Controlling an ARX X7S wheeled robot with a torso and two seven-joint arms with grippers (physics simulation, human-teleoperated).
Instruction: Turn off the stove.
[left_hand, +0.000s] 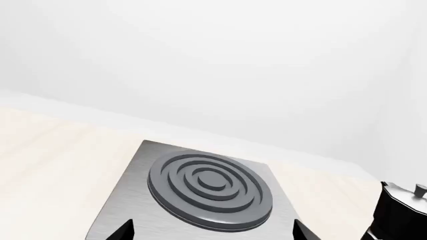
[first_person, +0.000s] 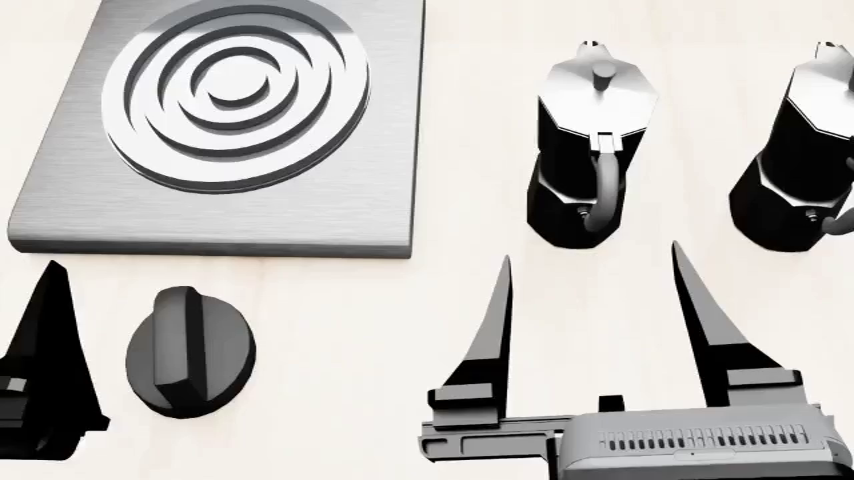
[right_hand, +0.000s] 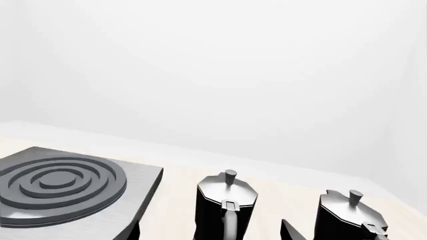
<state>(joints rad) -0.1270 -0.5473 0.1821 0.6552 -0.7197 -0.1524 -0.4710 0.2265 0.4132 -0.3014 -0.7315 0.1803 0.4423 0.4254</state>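
The stove (first_person: 387, 150) is a square brushed-grey slab at the upper left of the head view, with a round ringed burner (first_person: 238, 90). In front of it a black ridged knob (first_person: 190, 350) lies on the pale counter. Only one finger (first_person: 47, 350) of my left gripper shows there, just left of the knob and apart from it. In the left wrist view the left gripper (left_hand: 213, 232) is open and empty in front of the stove (left_hand: 127, 200). My right gripper (first_person: 591, 252) is open and empty, close in front of a moka pot (first_person: 587, 140).
A second moka pot (first_person: 801, 150) stands at the right edge. Both pots (right_hand: 223, 205) (right_hand: 350, 215) stand upright, right of the stove (right_hand: 143, 180). One pot (left_hand: 400, 210) shows in the left wrist view. A white wall rises behind the pale counter (first_person: 467, 60).
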